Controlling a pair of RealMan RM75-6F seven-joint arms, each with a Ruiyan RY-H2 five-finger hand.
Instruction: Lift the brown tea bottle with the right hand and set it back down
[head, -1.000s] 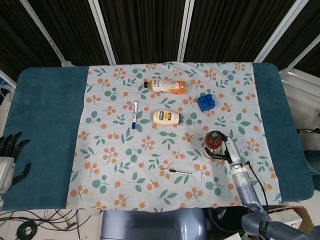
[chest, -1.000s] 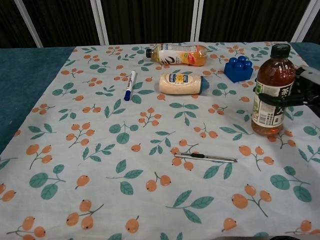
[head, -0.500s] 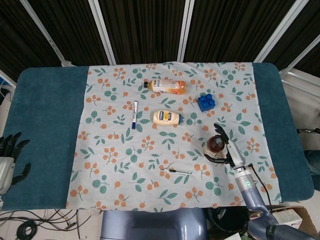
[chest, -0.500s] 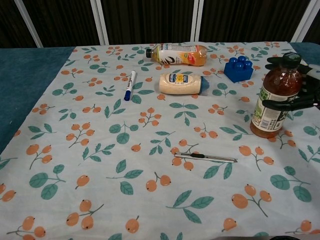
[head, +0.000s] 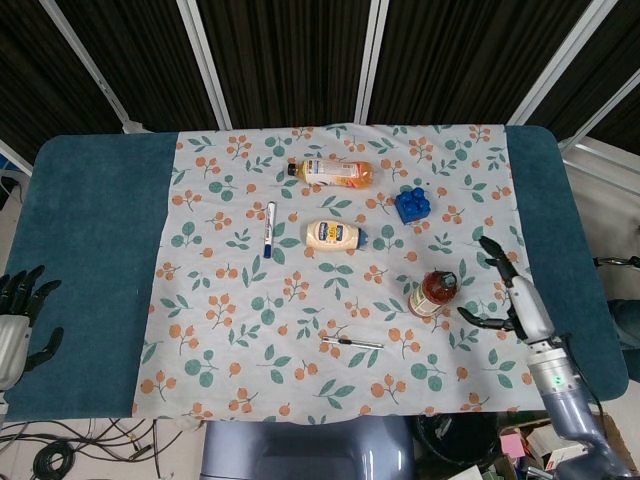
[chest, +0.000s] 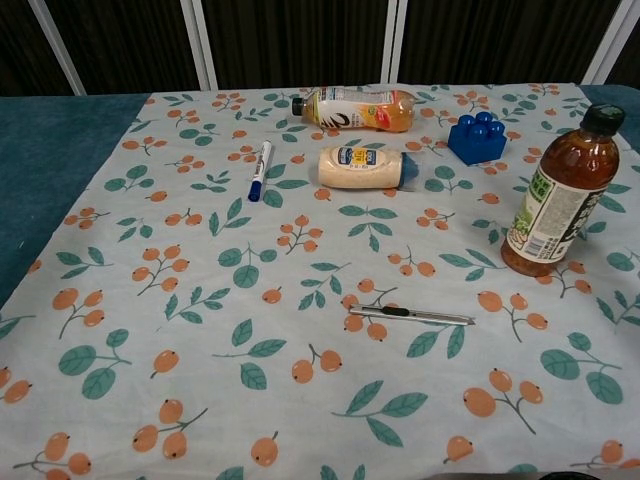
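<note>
Both hands (head: 18, 320) (head: 515, 295) head-view only.

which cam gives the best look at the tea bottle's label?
Chest view: the tea bottle shows side-on, leaning right, its green-and-white label facing the lens. Head view sees the same bottle from above, mostly cap and shoulder, label barely visible; the right hand is clear of it.

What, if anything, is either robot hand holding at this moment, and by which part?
Nothing is held. The right hand is open beside the brown tea bottle, apart from it. The left hand is open at the table's edge, holding nothing.
</note>
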